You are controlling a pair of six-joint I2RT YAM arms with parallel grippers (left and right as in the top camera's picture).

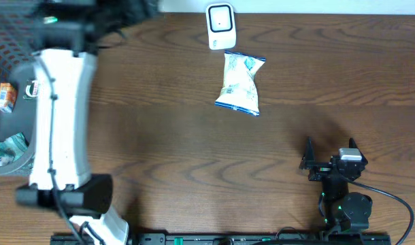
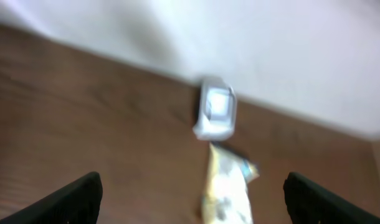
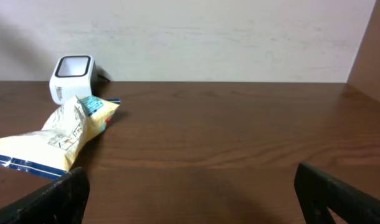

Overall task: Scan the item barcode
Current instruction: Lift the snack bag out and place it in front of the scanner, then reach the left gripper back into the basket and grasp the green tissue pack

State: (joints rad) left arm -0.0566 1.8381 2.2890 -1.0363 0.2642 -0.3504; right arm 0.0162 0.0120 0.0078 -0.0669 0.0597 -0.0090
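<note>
Centrally, one snack bag (image 1: 240, 83), one scanner (image 1: 220, 26), left pincer (image 2: 191, 190) wide, right pincer (image 3: 193, 190) wide.

1. Dark brown wood-grain table (image 1: 160, 136) fills the overhead view, with the grain running left to right.
2. Plain white wall (image 3: 209, 37) stands along the table's far edge. It is matt and faintly textured.
3. Brown wooden side panel (image 3: 372, 56) meets the wall at the right in the right wrist view.
4. Dark mesh basket (image 1: 5, 51) sits at the table's left edge.
5. Light is soft and even, with a dull sheen on the tabletop.

White-blue snack bag (image 1: 240, 84), white scanner (image 1: 220, 25)
</note>
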